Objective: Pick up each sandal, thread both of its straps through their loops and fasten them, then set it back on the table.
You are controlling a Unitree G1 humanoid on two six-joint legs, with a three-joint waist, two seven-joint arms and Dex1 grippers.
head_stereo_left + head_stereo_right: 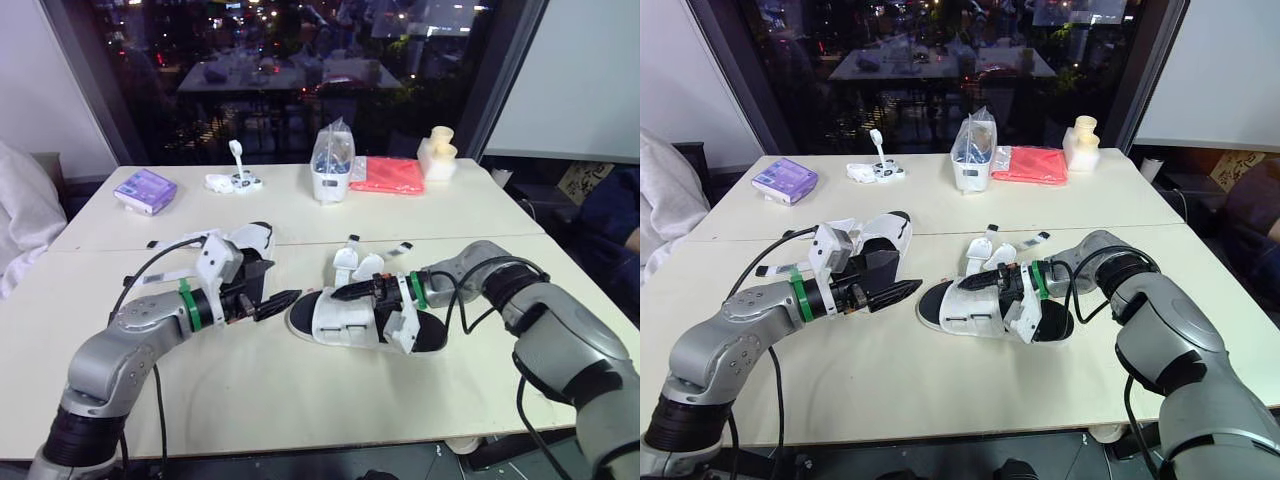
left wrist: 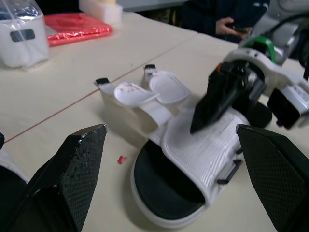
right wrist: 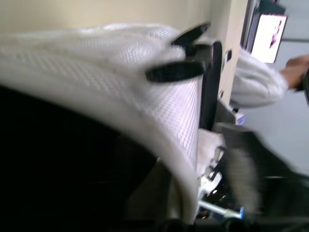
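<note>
A white sandal with a black sole (image 1: 335, 322) lies in the middle of the table (image 1: 300, 400). Its two rear straps (image 1: 355, 265) stand unfastened at the far side, and black loops (image 2: 229, 171) show on its near side. My right gripper (image 1: 348, 293) reaches in from the right and is opening at the sandal's white mesh front strap (image 2: 203, 145). My left gripper (image 1: 272, 304) is open just left of the sandal's toe, with nothing between its fingers. A second white sandal (image 1: 252, 240) lies behind the left gripper.
At the back of the table stand a white container with a plastic bag (image 1: 332, 165), a red cloth (image 1: 388, 174), a purple box (image 1: 145, 190), small white parts (image 1: 235, 180) and a cream object (image 1: 438, 152). A person (image 1: 615, 220) sits at the right.
</note>
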